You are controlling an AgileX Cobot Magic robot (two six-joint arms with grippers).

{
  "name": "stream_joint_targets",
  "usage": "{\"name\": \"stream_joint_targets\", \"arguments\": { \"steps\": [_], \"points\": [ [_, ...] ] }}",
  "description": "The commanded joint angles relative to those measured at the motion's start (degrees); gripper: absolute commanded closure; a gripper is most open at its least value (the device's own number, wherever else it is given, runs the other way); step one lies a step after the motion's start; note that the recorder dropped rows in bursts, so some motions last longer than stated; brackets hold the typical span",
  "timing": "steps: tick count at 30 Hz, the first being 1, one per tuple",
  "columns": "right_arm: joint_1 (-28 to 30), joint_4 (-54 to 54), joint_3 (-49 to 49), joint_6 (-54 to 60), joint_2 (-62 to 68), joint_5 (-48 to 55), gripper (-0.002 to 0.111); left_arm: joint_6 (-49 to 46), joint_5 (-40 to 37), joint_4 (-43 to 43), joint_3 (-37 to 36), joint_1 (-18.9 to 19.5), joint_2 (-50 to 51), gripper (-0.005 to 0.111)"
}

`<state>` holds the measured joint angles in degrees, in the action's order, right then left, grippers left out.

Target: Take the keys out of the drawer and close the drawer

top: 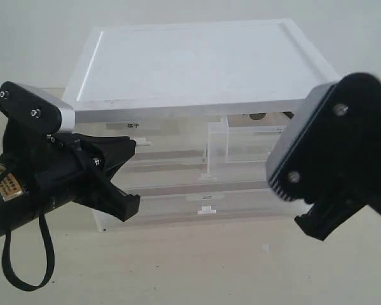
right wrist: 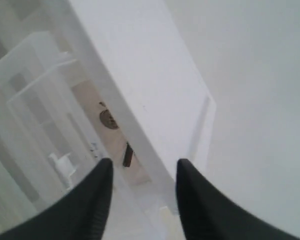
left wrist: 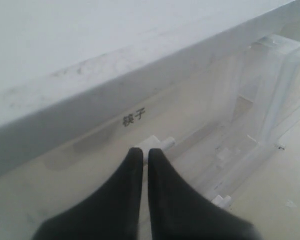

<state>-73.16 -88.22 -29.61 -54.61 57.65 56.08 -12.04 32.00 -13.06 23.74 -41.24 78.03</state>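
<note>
squarely in the middle of the exterior view stands a translucent plastic cabinet [top: 178, 190] of drawers under a flat white top [top: 197, 63]. the right arm [top: 343, 146] looms large at that view's right side, and the left arm [top: 44, 171] reaches in from the left. the drawer [top: 241, 143], the half-width one on the right of the upper row, stands pulled out, its clear walls jutting from under the top. the right gripper [right wrist: 142, 167] hovers by that open drawer with its claw spread fairly wide and nothing between the fingers. the left gripper [left wrist: 142, 152] has its claw drawn narrow, the two black fingers [left wrist: 130, 200] almost touching. their tips sit right at the small white tab [left wrist: 162, 143] of the neighbouring drawer marked with black characters [left wrist: 134, 119], and i cannot tell whether they pinch it. the keys [right wrist: 110, 120] lie inside the open drawer, tucked back under the edge of the white top. a round grey tag and a darker piece [right wrist: 128, 155] just beside it show, held by neither gripper.
</note>
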Motion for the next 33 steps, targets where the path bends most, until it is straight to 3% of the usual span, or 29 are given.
{"name": "stream_joint_targets", "arguments": {
  "steps": [1,7,16,22,28,33],
  "points": [
    [0.0,5.5,-3.9,-0.9,-3.7,2.2,0.054,0.0,0.6,-0.5,-0.2,0.0,0.0,0.102],
    [3.7,25.6,-15.0,17.2,-3.8,1.2,0.057,0.0,0.9,0.6,-0.2,0.0,0.0,0.102],
    [21.1,63.6,-26.0,58.8,-3.4,-2.9,0.057,0.0,0.5,2.4,-0.2,0.0,0.0,0.102],
    [30.1,66.6,-26.0,71.4,2.3,-5.5,0.057,0.0,0.5,2.4,-0.2,0.0,0.0,0.102],
    [30.2,69.7,-23.7,91.7,6.8,-15.3,0.057,0.0,0.5,4.7,-0.2,0.0,0.0,0.102],
    [30.2,68.1,-23.1,92.7,10.4,-18.8,0.057,0.0,0.5,7.9,-0.2,0.0,0.0,0.102]
  ]
}}
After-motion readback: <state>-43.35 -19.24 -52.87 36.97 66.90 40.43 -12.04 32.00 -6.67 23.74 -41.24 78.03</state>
